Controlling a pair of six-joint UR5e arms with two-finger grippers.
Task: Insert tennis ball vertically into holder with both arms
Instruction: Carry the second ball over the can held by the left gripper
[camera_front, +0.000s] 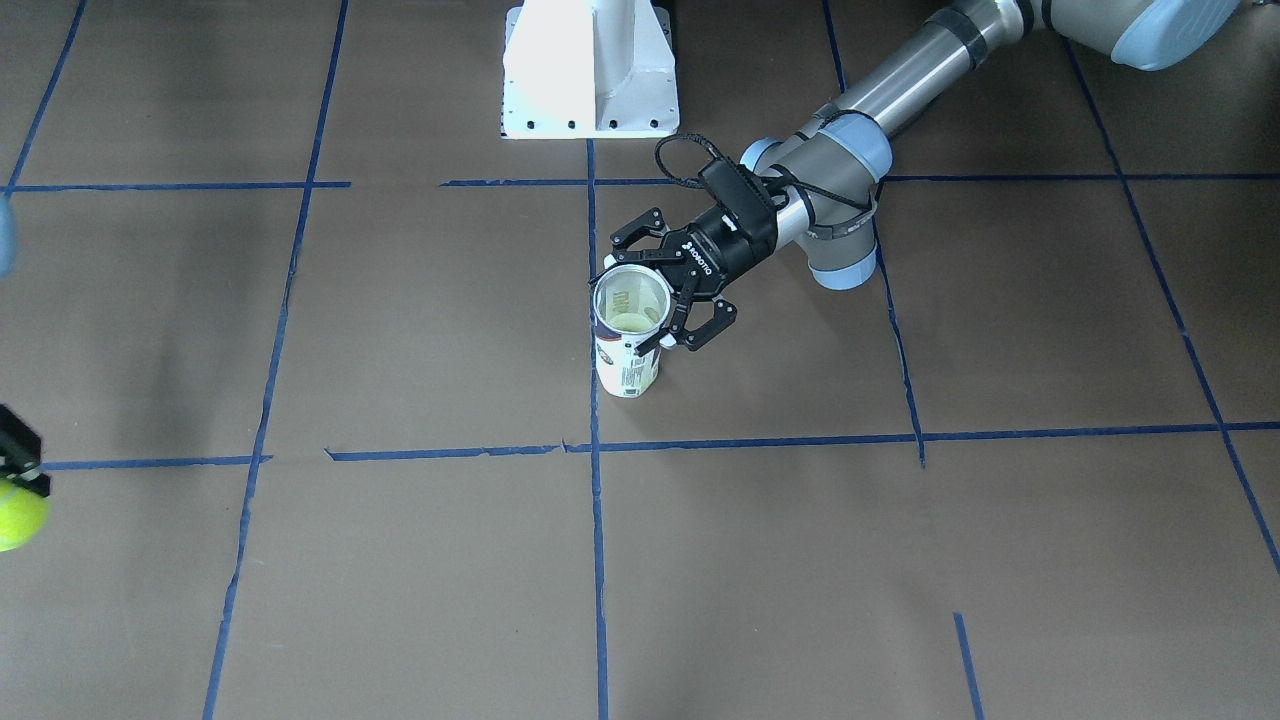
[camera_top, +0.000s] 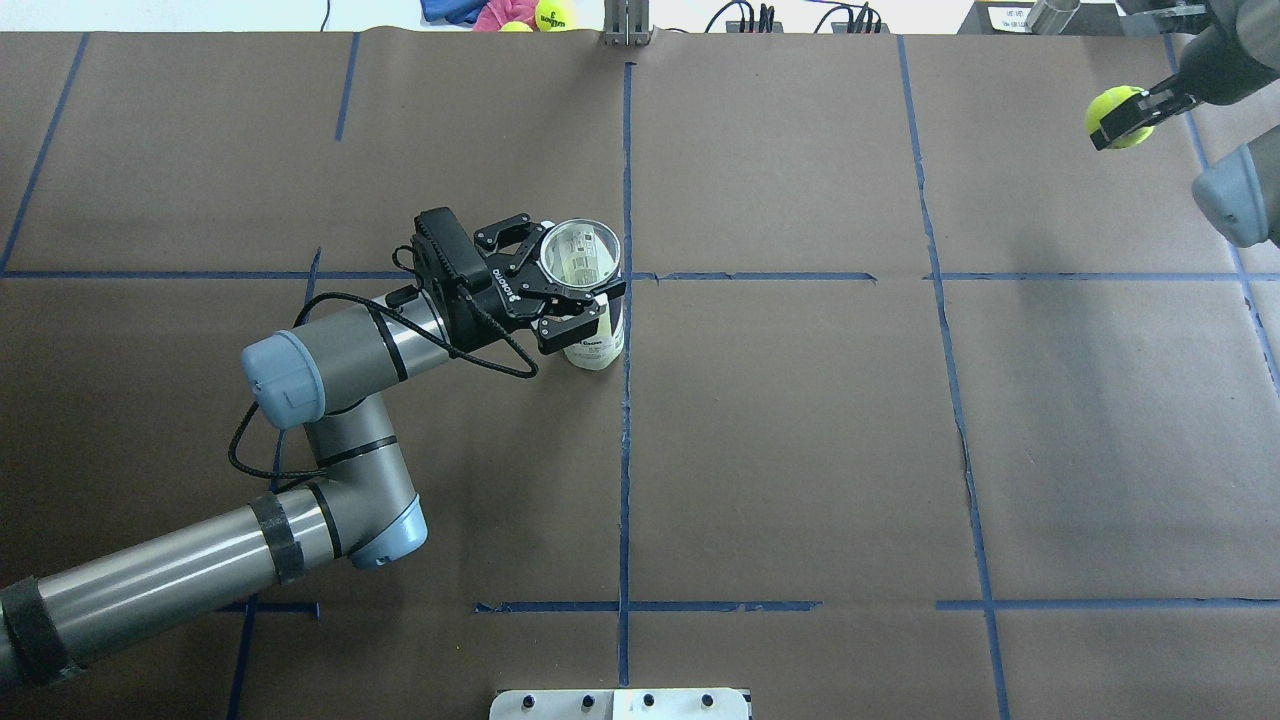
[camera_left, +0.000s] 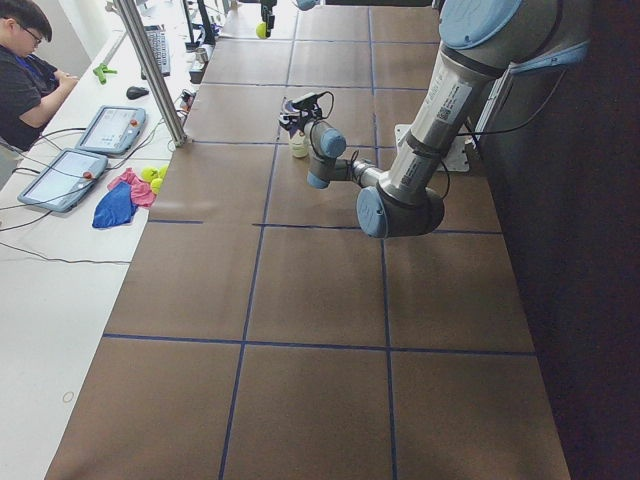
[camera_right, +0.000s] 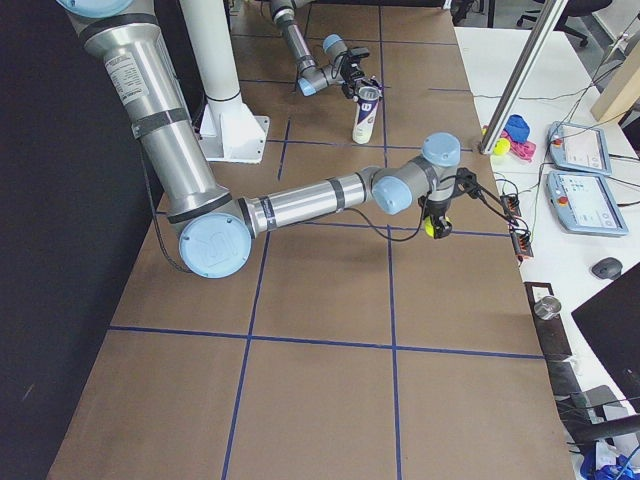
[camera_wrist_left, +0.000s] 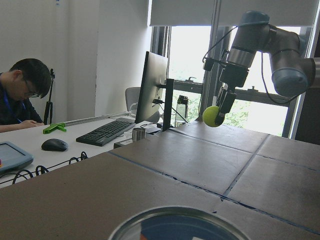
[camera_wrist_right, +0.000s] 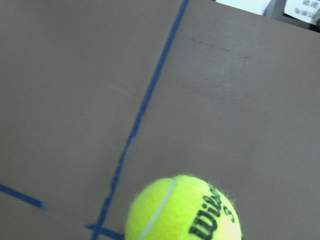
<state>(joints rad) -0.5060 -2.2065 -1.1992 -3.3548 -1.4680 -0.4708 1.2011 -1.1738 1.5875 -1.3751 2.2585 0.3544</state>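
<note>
We hold the upright holder (camera_top: 596, 348) at mid-table, left gripper (camera_top: 578, 270) jaws closed round its rim. Our right gripper (camera_top: 1128, 115) pinches the tennis ball (camera_top: 1112, 104) well apart. If we bring the ball in off-centre, it could catch the rim and tilt the holder.

The left black two-finger gripper (camera_top: 575, 265), held level, clasped the white printed tube (camera_top: 595, 350); the right gripper (camera_top: 1122, 118), raised, pinched the yellow-green ball (camera_top: 1105, 103).
</note>
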